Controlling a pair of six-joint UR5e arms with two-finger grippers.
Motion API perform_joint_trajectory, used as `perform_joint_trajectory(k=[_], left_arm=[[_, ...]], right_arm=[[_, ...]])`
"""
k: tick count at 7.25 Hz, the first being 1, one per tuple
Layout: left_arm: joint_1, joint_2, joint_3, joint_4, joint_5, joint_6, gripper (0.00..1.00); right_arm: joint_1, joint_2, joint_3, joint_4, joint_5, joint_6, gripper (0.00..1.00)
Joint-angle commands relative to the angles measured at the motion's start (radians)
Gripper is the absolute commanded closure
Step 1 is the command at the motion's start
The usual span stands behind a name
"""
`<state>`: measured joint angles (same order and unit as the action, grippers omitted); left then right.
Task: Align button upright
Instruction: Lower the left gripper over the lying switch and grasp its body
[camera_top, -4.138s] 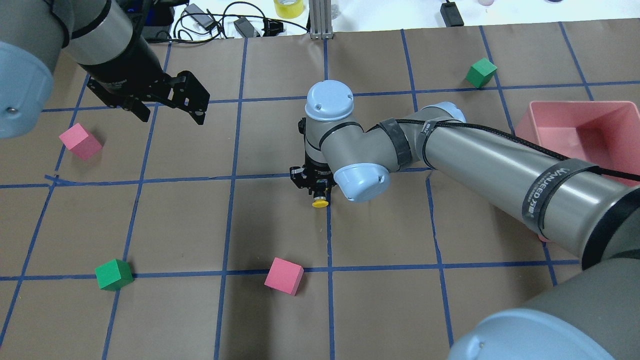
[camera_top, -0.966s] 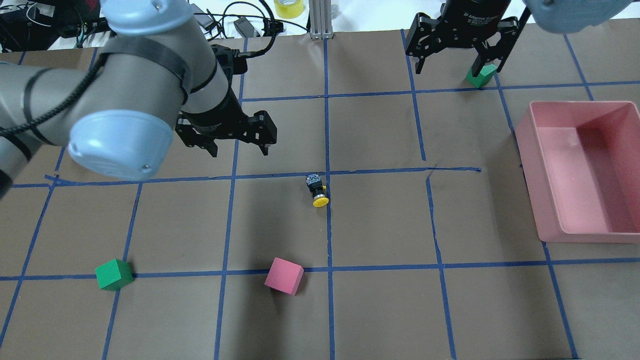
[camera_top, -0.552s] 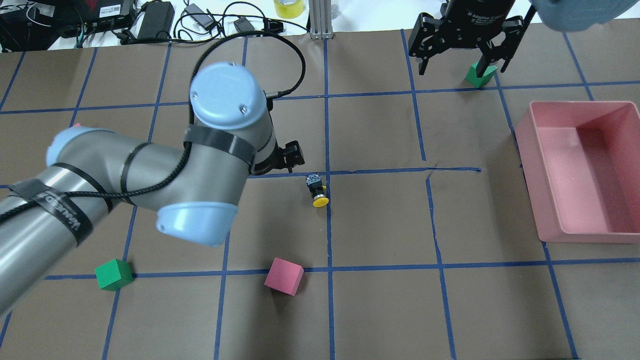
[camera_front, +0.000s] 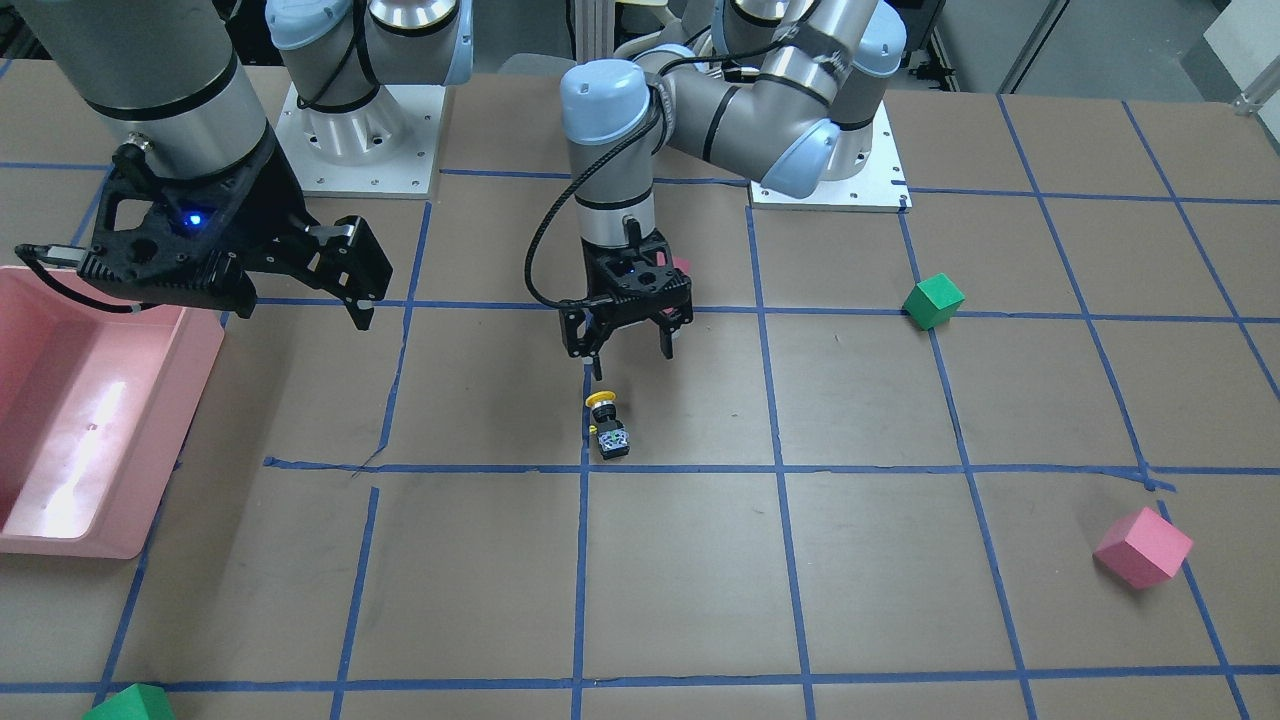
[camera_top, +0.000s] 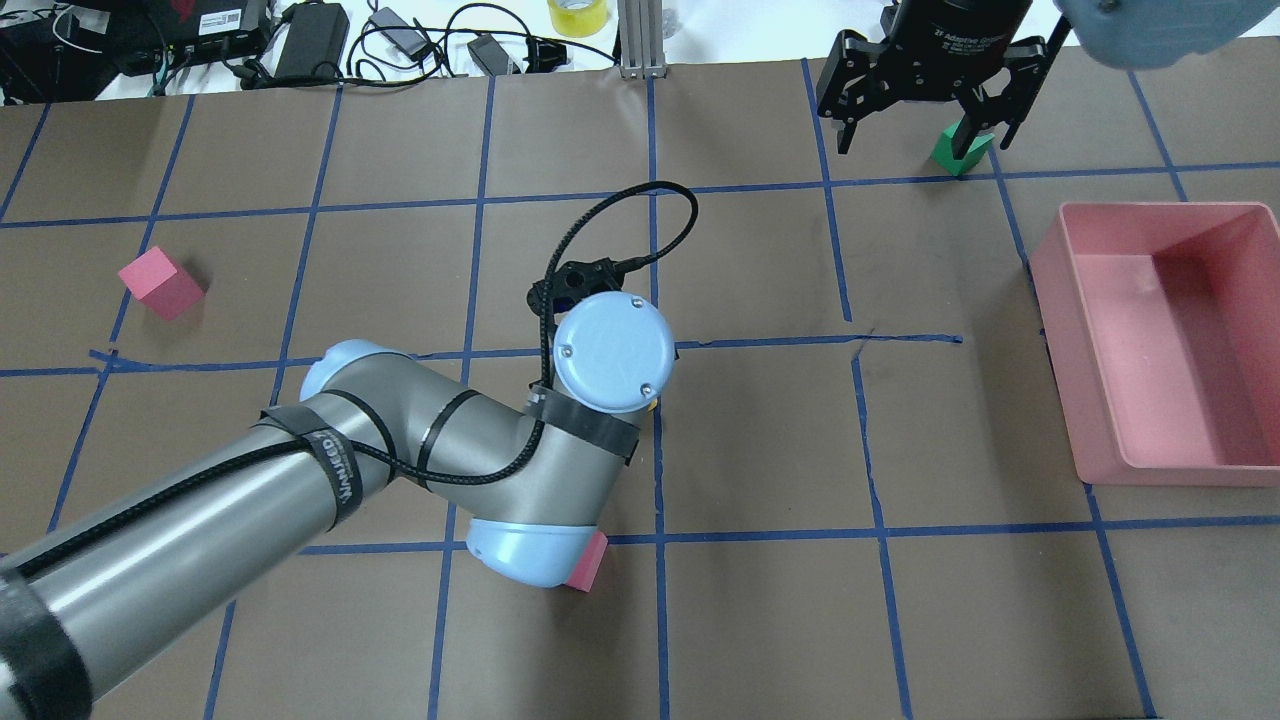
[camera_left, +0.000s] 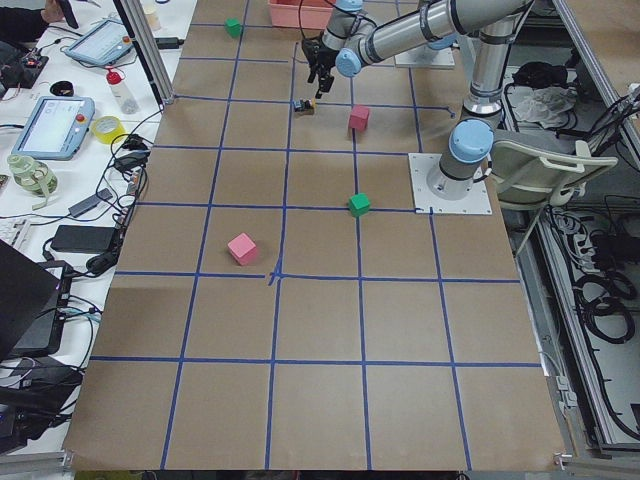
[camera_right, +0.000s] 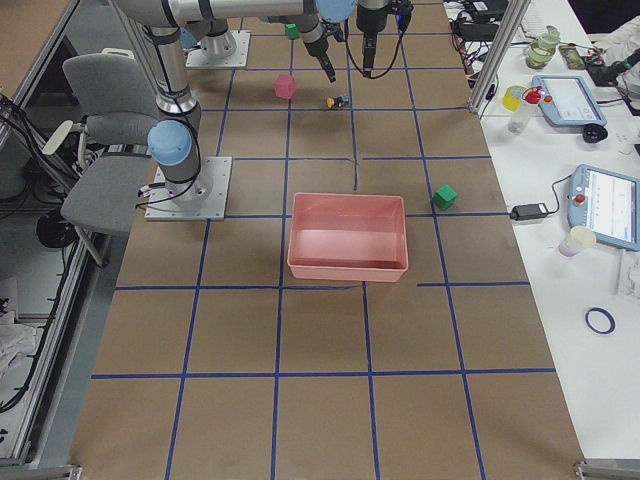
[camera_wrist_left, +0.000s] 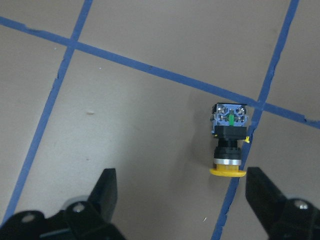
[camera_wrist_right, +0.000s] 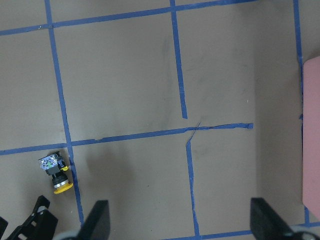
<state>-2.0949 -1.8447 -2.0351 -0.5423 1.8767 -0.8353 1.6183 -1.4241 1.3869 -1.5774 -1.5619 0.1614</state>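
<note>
The button (camera_front: 607, 424) lies on its side on the brown table paper by a blue tape line, its yellow cap toward the robot. It also shows in the left wrist view (camera_wrist_left: 229, 140) and in the right wrist view (camera_wrist_right: 55, 172). In the overhead view my left arm hides it. My left gripper (camera_front: 630, 360) is open and empty, pointing down just above the button on its cap side; its fingers (camera_wrist_left: 102, 192) frame the lower part of the wrist view. My right gripper (camera_top: 920, 138) is open and empty, high at the far right.
A pink bin (camera_top: 1060, 330) stands at the right edge. A green cube (camera_top: 962, 152) sits beyond the right gripper. A pink cube (camera_top: 160, 283) lies at the far left, another pink cube (camera_top: 588, 570) peeks from under my left arm, and a green cube (camera_front: 932, 300) lies near the left base.
My left arm has swung right across the table, and its gripper now hangs over the button, hiding it from overhead. The right gripper stays at the far right. The button has not moved.
</note>
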Motion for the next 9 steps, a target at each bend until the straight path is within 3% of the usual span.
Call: perform_joint_trajectory(k=[1, 2, 5, 9], left_arm=[[-0.043, -0.098, -0.02, 0.227, 0.038, -0.01, 0.09], [-0.047, -0.137, -0.069, 0.302, 0.109, 0.036, 0.09], [-0.05, -0.256, -0.08, 0.528, 0.121, 0.093, 0.1], [-0.085, -0.294, -0.083, 0.545, 0.119, 0.247, 0.1]], right_arm=[[0.0, 0.001, 0.003, -0.001, 0.002, 0.004, 0.0], [0.0, 0.001, 0.003, -0.003, 0.003, 0.006, 0.0], [0.0, 0.001, 0.003, -0.003, 0.006, 0.006, 0.0], [0.003, 0.001, 0.003, -0.003, 0.006, 0.006, 0.0]])
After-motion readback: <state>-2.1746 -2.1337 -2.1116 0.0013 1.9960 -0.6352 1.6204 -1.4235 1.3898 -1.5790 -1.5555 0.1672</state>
